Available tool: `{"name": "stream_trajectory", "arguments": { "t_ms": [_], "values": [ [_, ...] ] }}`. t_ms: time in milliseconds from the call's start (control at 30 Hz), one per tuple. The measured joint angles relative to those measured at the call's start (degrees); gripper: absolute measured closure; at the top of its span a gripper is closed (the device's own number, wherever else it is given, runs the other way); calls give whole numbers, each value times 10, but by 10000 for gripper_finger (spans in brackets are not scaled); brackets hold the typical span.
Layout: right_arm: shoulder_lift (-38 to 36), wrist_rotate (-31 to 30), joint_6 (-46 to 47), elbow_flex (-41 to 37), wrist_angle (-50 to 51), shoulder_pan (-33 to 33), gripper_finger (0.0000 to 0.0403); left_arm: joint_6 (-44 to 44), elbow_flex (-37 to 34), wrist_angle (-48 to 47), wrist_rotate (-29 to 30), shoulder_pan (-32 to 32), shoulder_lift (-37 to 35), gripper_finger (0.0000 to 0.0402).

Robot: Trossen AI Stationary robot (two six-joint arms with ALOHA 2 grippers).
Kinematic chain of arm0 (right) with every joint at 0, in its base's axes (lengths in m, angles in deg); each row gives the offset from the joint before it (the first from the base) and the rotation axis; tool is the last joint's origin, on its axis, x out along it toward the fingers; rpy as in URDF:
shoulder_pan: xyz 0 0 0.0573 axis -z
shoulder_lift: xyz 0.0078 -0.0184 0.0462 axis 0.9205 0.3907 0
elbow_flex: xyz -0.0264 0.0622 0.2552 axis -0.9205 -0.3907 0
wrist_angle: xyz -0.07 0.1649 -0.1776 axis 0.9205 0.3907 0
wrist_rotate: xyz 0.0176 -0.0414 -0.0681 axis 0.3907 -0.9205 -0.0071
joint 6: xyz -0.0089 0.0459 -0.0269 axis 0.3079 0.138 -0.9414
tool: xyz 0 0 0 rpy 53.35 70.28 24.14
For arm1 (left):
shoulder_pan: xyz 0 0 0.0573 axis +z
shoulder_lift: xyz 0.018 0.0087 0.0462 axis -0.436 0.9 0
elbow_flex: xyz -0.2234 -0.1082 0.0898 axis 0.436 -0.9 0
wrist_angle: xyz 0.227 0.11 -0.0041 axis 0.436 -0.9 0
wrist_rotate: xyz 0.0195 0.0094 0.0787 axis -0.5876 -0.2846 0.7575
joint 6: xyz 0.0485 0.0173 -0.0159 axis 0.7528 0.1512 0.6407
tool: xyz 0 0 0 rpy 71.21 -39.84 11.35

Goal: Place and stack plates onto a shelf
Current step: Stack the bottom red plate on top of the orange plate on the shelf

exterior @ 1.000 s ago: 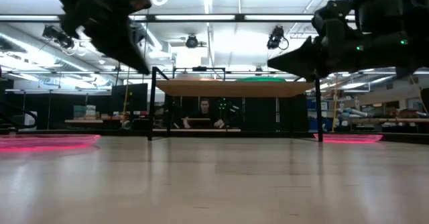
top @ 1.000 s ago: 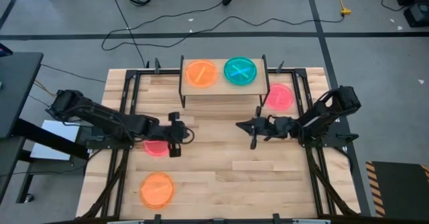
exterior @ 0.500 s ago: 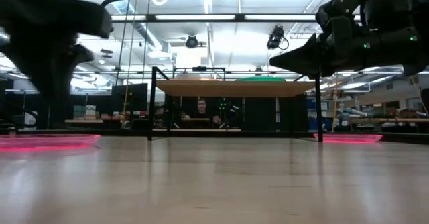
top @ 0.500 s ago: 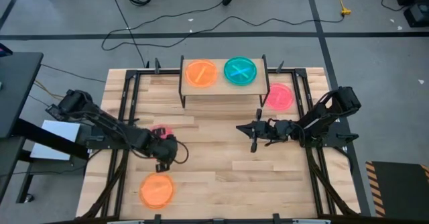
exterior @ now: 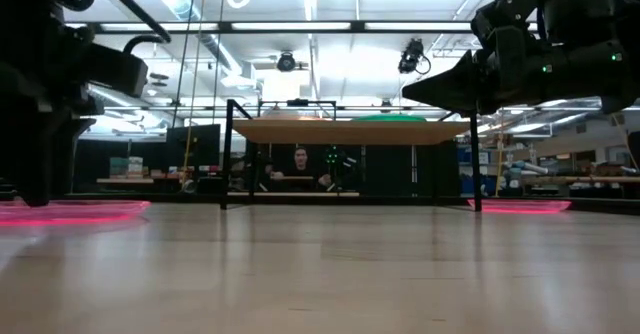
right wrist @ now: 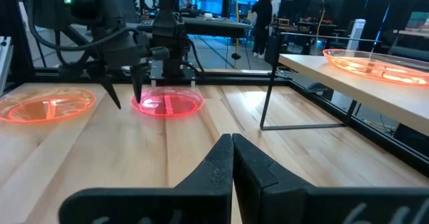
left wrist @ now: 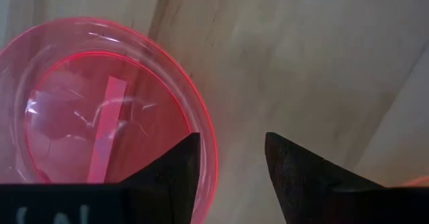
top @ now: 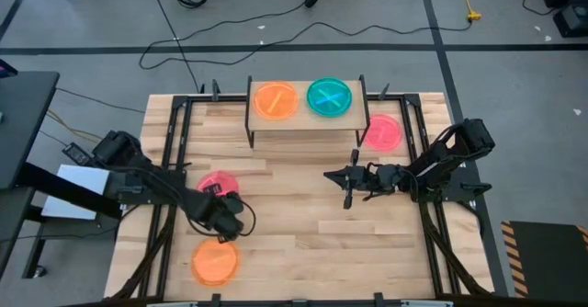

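Note:
The shelf (top: 305,123) stands at the table's far middle with an orange plate (top: 276,100) and a teal plate (top: 329,96) flat on it. A pink plate (top: 218,182) lies on the table left of centre. My left gripper (left wrist: 231,143) points down at it, open, one finger (left wrist: 179,162) over the plate's near rim (left wrist: 204,133), the other finger (left wrist: 295,174) over bare wood. A second pink plate (top: 382,132) lies right of the shelf and an orange plate (top: 215,261) lies near the front edge. My right gripper (top: 328,172) hovers level, shut and empty, right of centre. My left gripper stands astride the pink plate's rim (right wrist: 144,105) from above. I cannot tell whether either finger touches the plate.
Black frame rails (top: 175,151) run along both sides of the table under the arms. The shelf's thin black legs (right wrist: 268,93) stand on the wood. Bare wood (top: 303,233) lies between the two arms. A person (exterior: 301,164) sits in the room beyond the table.
My left gripper has swung from over the pink plate's right side toward the table's near-left, gone down and tipped over until it points down at the plate's near rim. The pink plate has stayed where it was.

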Motion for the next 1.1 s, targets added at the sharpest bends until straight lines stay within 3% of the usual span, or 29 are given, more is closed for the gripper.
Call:
{"name": "stream_trajectory", "arguments": {
  "t_ms": [167,400,800,1100],
  "values": [
    [0,0,0,0,0,0,394,0,0,-2,9,1,12,225],
    [0,0,-4,0,0,0,394,-9,0,-26,73,1,13,225],
    [0,0,-4,0,0,0,394,-9,0,-25,49,1,13,227],
    [0,0,-4,0,0,0,394,-11,-25,-10,43,1,13,257]
  ]
}}
